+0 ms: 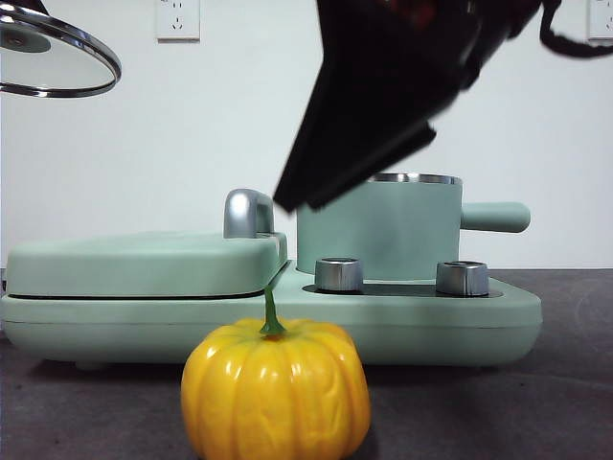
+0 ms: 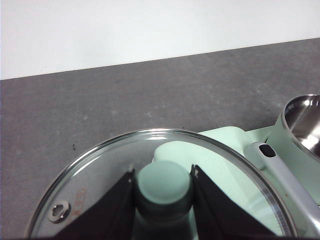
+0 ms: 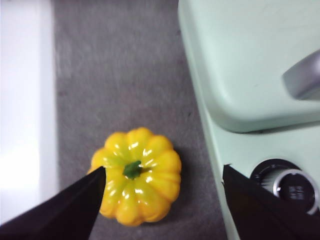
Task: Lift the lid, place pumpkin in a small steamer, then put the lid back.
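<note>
The yellow-orange pumpkin (image 1: 276, 388) (image 3: 137, 175) sits on the dark table, in front of the mint-green appliance. Above it hangs my right gripper (image 3: 164, 169) (image 1: 311, 192), open, with both jaws still higher than the pumpkin and neither touching it. My left gripper (image 2: 164, 182) is shut on the mint-green knob of the glass lid (image 2: 100, 170) and holds the lid (image 1: 57, 57) high in the air at the left. Uncovered, the small steamer (image 1: 383, 235) (image 2: 302, 120) stands on the appliance's right half, its steel inside showing.
The wide flat griddle cover (image 1: 144, 259) with its chrome handle (image 1: 247, 213) takes up the appliance's left half. Two steel knobs (image 1: 339, 274) (image 1: 462, 278) stick out at the front, below the steamer. The steamer's side handle (image 1: 493, 217) points right. A wall stands behind.
</note>
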Tool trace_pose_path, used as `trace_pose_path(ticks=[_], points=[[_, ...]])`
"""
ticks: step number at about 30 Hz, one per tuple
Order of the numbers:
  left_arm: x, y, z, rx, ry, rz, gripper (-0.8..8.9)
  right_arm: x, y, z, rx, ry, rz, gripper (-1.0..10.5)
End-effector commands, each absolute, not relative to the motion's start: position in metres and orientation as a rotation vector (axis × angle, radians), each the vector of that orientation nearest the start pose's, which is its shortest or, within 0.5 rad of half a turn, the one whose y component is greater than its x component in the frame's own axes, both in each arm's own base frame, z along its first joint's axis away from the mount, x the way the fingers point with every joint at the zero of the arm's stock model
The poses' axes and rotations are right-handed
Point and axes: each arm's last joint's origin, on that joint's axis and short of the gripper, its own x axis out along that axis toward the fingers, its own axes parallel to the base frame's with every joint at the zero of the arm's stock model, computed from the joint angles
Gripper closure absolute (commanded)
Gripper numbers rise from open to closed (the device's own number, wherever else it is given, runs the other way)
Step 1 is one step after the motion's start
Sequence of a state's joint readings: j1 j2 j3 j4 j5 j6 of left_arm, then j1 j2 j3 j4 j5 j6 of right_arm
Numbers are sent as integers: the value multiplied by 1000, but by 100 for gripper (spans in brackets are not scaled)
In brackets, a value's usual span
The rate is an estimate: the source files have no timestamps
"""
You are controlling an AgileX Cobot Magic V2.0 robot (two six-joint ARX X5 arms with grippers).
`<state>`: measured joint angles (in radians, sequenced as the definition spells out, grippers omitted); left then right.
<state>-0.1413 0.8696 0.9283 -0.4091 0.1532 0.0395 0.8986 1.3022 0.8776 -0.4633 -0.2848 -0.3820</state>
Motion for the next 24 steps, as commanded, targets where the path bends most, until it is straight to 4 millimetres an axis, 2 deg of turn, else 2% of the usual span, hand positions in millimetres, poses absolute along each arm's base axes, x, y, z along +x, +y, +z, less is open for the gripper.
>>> trace_pose_path(ticks=[1, 12, 24], points=[[179, -30, 355, 34, 293, -298, 802, 153, 217, 233, -650, 671, 1295, 526], [179, -30, 355, 35, 293, -298, 802, 154, 232, 207, -723, 759, 1309, 512], [179, -30, 355, 38, 292, -298, 802, 157, 237, 190, -740, 819, 1311, 481]])
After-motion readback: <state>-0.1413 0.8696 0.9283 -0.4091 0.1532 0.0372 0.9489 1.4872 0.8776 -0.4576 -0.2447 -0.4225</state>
